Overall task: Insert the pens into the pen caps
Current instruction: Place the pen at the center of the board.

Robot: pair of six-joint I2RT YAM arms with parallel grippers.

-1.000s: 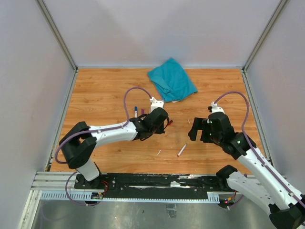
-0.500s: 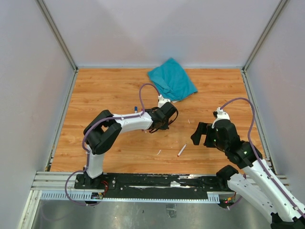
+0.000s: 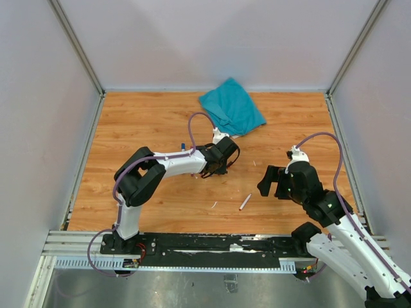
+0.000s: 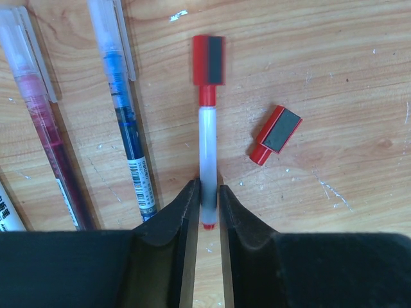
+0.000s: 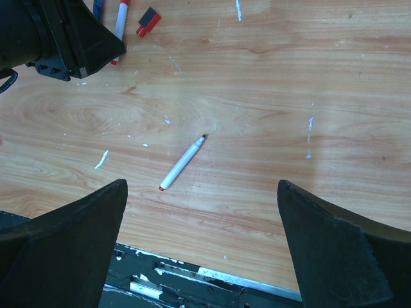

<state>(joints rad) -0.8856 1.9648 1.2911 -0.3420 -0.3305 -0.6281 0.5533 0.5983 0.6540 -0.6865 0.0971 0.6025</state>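
From the top camera I see my left arm (image 3: pixel 170 163) reaching to the middle of the surface (image 3: pixel 128 128). Its wrist is low over the wood, just short of the teal cloth (image 3: pixel 231 108) crumpled against the far edge. My right arm (image 3: pixel 321 199) is raised toward the right edge. Between the two, closer to the near edge, an uncapped pen (image 3: pixel 244 203) lies alone with a white scrap (image 3: pixel 214 205) near it. On the left wrist camera, the left fingers (image 4: pixel 176 218) flank the near end of a white-barrelled pen (image 4: pixel 208 144) lying flat on the wood. A red cap (image 4: pixel 209 59) is fitted on its far end. The fingers sit right against the barrel's sides with hardly any gap, and I cannot tell whether they are pinching it or only standing beside it. A loose red cap (image 4: pixel 276 133) lies tilted just beside the barrel, not touching it. On the barrel's other side, a blue-inked pen (image 4: pixel 128 128) and a red-inked pen (image 4: pixel 38 109) lie roughly parallel to it. On the right wrist camera, the right fingers (image 5: pixel 70 244) are spread wide above the surface with nothing between them. The uncapped pen lies on the wood below the gap, its dark tip pointing away and its red end toward the near edge.
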